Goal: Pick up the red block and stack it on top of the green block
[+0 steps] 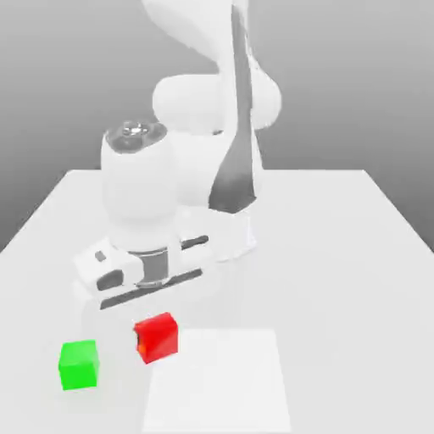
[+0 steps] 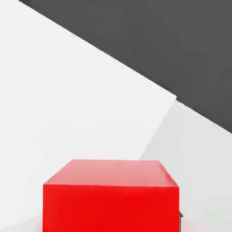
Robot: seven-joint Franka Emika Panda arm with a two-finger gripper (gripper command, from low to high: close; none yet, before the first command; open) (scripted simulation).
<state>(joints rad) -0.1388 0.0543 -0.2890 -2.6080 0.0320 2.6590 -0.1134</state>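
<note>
The red block (image 1: 158, 338) sits directly under my hand, slightly turned, near the front of the white table (image 1: 339, 254). My gripper (image 1: 156, 326) is shut on the red block; a dark finger edge shows against one of its sides. In the hand view the red block (image 2: 111, 199) fills the near field, with a thin dark sliver of a finger pad (image 2: 180, 219) against one side. The green block (image 1: 79, 364) rests on the table, apart from the red one, toward the exterior view's left and a little nearer the front edge. The hand view does not show it.
The arm's white base (image 1: 216, 229) stands behind the blocks at the table's middle. A paler square patch (image 1: 220, 381) marks the table surface at the exterior view's right of the red block. Dark floor (image 2: 158, 45) lies beyond the table edge.
</note>
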